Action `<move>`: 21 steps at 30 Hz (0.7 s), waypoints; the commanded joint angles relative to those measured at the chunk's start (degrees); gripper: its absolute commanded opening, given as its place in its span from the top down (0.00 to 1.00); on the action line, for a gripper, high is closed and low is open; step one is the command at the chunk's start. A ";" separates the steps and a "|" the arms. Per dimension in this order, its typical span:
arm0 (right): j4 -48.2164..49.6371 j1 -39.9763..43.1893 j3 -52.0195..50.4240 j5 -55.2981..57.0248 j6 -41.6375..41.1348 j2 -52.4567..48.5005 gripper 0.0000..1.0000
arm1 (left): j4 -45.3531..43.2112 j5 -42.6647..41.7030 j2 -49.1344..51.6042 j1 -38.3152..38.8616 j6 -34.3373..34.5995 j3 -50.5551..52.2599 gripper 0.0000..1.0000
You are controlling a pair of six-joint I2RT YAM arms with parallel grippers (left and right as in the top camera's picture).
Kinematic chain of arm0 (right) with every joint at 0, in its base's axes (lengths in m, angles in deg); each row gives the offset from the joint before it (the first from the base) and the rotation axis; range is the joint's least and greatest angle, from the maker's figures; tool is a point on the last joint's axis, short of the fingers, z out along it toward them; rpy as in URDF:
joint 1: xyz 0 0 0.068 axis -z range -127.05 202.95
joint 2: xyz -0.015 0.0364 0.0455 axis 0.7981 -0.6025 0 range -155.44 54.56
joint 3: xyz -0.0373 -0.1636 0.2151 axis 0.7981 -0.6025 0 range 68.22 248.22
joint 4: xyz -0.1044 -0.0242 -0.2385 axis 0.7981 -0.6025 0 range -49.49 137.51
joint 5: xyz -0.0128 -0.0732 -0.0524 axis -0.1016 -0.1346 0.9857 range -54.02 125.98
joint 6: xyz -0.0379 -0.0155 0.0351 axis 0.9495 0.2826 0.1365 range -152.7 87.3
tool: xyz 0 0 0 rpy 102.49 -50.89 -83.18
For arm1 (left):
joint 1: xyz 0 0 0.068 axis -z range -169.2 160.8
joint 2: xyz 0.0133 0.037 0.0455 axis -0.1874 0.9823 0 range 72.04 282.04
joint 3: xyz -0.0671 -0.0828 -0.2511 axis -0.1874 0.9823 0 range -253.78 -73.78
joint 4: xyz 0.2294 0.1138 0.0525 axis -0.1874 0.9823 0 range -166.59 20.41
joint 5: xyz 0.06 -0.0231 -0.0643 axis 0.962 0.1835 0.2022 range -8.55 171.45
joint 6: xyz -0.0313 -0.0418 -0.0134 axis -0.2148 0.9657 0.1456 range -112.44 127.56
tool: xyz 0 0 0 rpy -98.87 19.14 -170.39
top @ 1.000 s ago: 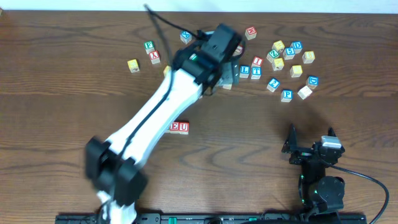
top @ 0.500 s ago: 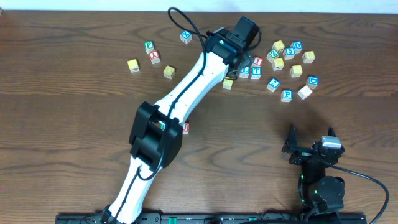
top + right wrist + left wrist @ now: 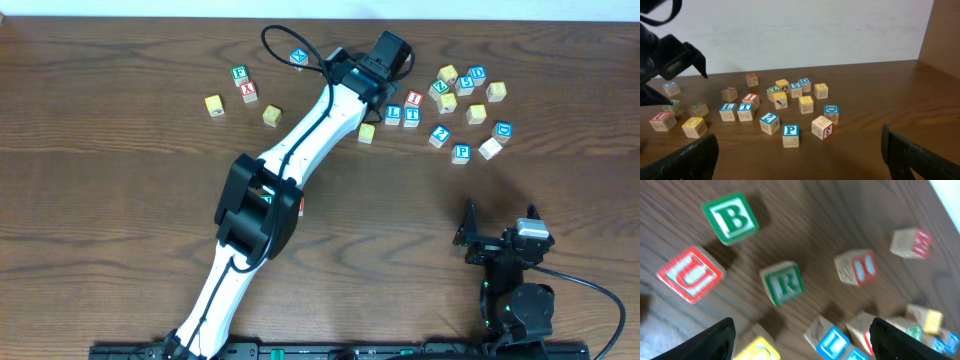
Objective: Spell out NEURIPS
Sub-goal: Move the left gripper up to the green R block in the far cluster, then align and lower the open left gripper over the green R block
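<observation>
Overhead: we see the left arm (image 3: 300, 150) stretched toward 1 o'clock and the right arm (image 3: 515, 290) folded at 5 o'clock.
Left wrist: our left end effector (image 3: 802, 321) is released, with the R cube (image 3: 785, 282) at 12 o'clock.
Right wrist: our right end effector (image 3: 800, 142) is released, with the P cube (image 3: 790, 135) at 12 o'clock.

Whole left wrist view motion-blurred, yellow cube (image 3: 759, 350) below-left of the green R cube (image 3: 784, 282) cut off by the bottom edge, blue-lettered cube (image 3: 832, 341) below-right of it likewise, red letter on the far-right cube (image 3: 912, 242) unreadable.
</observation>
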 commanded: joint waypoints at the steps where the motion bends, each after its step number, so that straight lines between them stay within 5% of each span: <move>1: -0.24 -0.07 -0.07 0.09 0.48 0.13 0.01 | 0.13 2.16 3.08 -1.07 1.20 -1.68 0.16; 21: -0.24 -0.07 -0.07 0.09 0.48 0.13 0.01 | -0.98 1.84 6.54 -1.53 2.21 -1.68 0.21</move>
